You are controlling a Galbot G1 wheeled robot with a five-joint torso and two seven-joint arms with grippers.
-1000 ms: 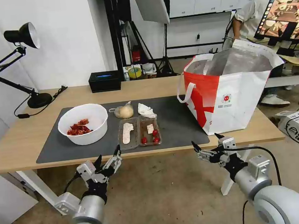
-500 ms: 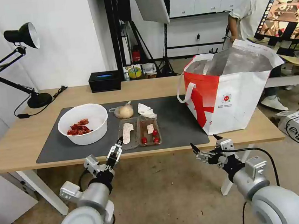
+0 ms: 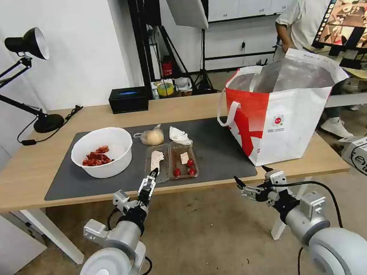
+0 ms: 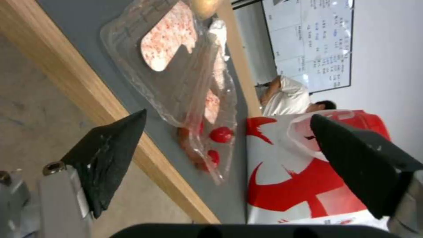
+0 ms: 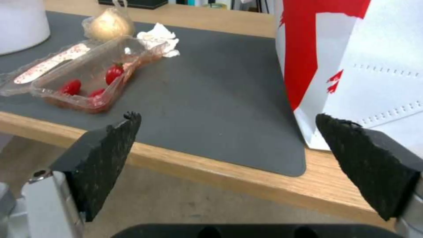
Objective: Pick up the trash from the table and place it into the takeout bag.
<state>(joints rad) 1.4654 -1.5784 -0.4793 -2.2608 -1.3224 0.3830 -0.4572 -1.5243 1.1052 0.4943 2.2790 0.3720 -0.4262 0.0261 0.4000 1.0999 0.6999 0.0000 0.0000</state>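
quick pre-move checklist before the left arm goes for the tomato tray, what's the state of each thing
1. Left tool open: ok, its fingers stand wide apart in the left wrist view.
2. Left tool lined up with the clear tray: ok, it sits at the table's front edge just before the tray's near end.
3. Tray free of neighbours: not ok, the crumpled tissue lies right at its far end.
4. Tomatoes contained: cannot tell; the tray lies open, so they may roll out if tilted.
5. Takeout bag upright with mouth open: ok.
6. Right tool out of the way: ok, open, in front of the table edge near the bag.
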